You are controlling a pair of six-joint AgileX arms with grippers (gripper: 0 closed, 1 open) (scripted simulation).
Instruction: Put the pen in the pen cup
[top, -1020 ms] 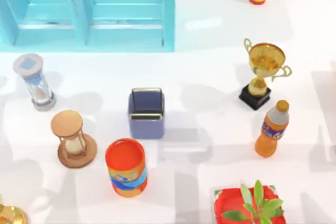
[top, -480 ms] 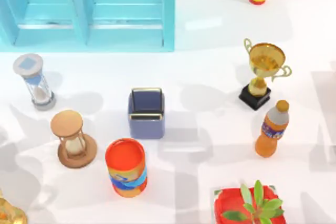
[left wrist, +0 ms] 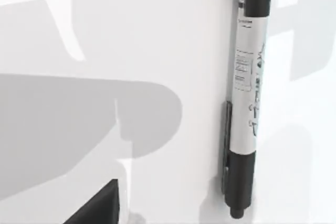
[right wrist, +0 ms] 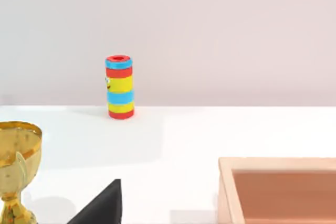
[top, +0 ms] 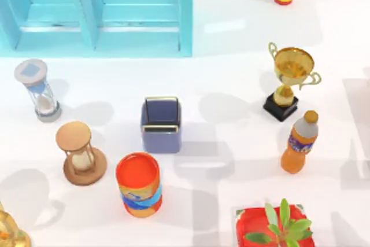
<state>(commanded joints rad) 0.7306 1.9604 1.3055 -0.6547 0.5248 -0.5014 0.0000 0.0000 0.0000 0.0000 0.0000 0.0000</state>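
A striped cylinder (right wrist: 120, 87) in red, blue and yellow bands stands upright on the white tabletop (right wrist: 184, 135), close to the pale wall behind it. A gold trophy cup (right wrist: 16, 174) shows partly at one edge. An open tan wooden box (right wrist: 273, 187) with a reddish-brown inside sits at the opposite corner. A black wedge (right wrist: 102, 205) juts in at the edge.

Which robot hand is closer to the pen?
The left. Its wrist view looks straight down at the pen lying on the white table close below. The right wrist view faces the striped cylinder, a gold trophy, with no pen nearby.
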